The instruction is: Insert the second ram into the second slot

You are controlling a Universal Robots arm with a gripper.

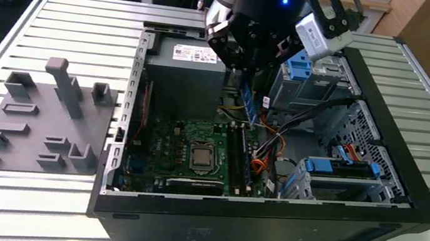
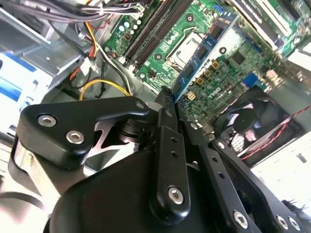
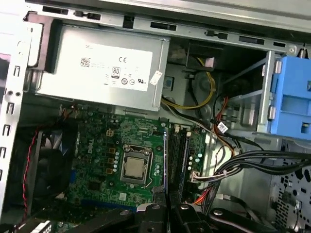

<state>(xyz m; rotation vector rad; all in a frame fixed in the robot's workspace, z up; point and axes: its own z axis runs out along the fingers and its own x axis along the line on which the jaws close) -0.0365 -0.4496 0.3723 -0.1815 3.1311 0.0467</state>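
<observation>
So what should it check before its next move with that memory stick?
1. Hand shut on the ram: ok.
2. Ram held above the slots, not yet in one: ok.
3. Ram runs along the slots' length in the first wrist view: ok.
4. Second slot directly beneath it: cannot tell.
5. Cables lie beside the slots, not across them: ok.

the tabletop (image 1: pixel 61 10) is ribbed bare metal with a dull sheen. the computer case (image 1: pixel 267 229) is matt black; its power supply (image 3: pixel 97 85) is grey sheet metal with a white paper label (image 3: pixel 116 65). the gripper (image 2: pixel 168 97) is matt black with shiny screws (image 2: pixel 175 195). the second ram (image 2: pixel 204 53) is glossy blue-green circuit board. the fixture (image 1: pixel 22 144) is matt grey plastic.
</observation>
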